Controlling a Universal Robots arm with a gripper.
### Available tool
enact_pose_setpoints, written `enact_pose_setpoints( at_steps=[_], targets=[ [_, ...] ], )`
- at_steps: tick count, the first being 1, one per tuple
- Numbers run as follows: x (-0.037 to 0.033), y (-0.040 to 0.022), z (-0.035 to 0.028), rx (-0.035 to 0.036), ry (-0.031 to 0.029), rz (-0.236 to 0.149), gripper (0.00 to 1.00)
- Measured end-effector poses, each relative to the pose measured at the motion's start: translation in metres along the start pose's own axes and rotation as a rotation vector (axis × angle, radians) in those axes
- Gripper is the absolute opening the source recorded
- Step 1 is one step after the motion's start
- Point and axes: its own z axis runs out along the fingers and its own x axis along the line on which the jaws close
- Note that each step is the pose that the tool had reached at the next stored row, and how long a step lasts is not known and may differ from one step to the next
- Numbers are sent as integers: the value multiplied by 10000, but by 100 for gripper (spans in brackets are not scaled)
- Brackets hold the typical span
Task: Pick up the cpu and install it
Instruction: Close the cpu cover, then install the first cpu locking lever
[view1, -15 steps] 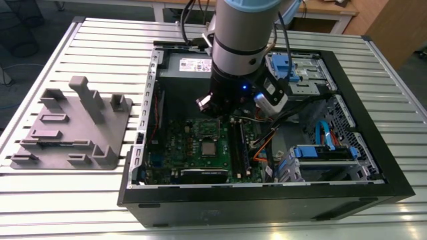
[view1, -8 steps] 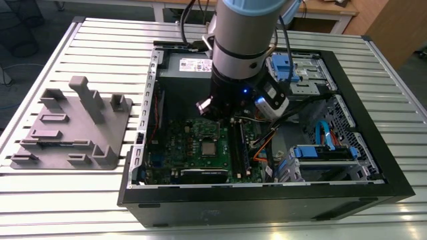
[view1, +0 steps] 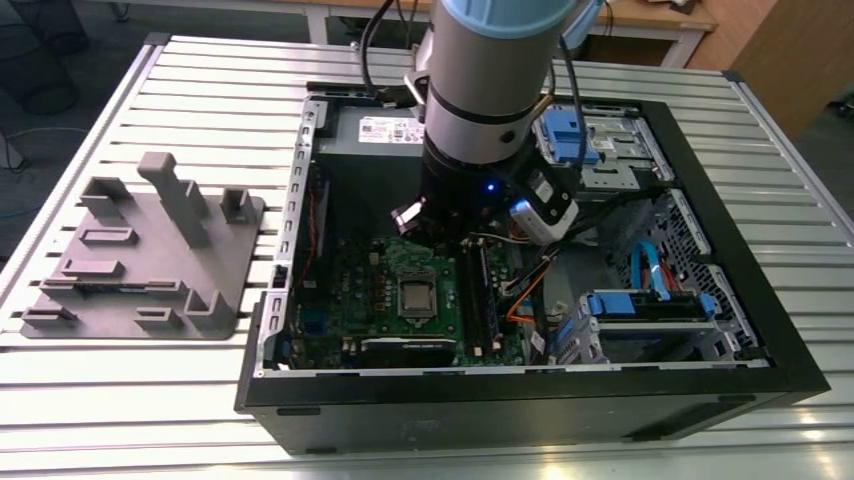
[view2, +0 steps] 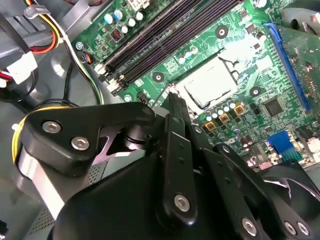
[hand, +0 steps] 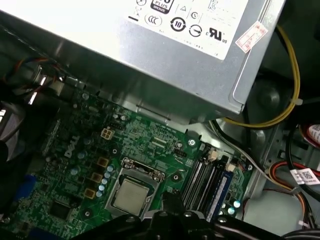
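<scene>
The cpu (view1: 418, 297) lies flat in its socket in the middle of the green motherboard (view1: 360, 270), inside the open computer case. Its silvery-grey top shows in both wrist views, cpu (view2: 210, 82) and cpu (hand: 131, 195), framed by the socket's metal bracket. My gripper (view2: 175, 100) hangs above the board just beside the socket, between the cpu and the memory slots (view2: 160, 37). The black fingertips (hand: 170, 196) stand together and hold nothing. In the exterior view the arm's wrist (view1: 487, 170) covers the upper part of the board.
The black case wall (view1: 534, 400) rings the board. A grey power supply (hand: 175, 50) sits at the far end, with blue drive bays (view1: 647, 310) and loose cables at the exterior view's right. A grey fixture (view1: 147, 260) stands on the slatted table (view1: 134, 400) at the left.
</scene>
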Motion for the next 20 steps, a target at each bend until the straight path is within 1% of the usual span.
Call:
enact_pose_setpoints(
  at_steps=[5, 11, 12, 13, 20],
  targets=[
    [-6, -3, 0, -1, -1, -1, 11],
    [-14, 13, 2, -1, -1, -1, 11],
    [4, 26, -17, -1, 0, -1, 11],
    [2, 29, -71, 0, -1, 0, 11],
    [2, 29, -74, -1, -1, 0, 11]
  ],
)
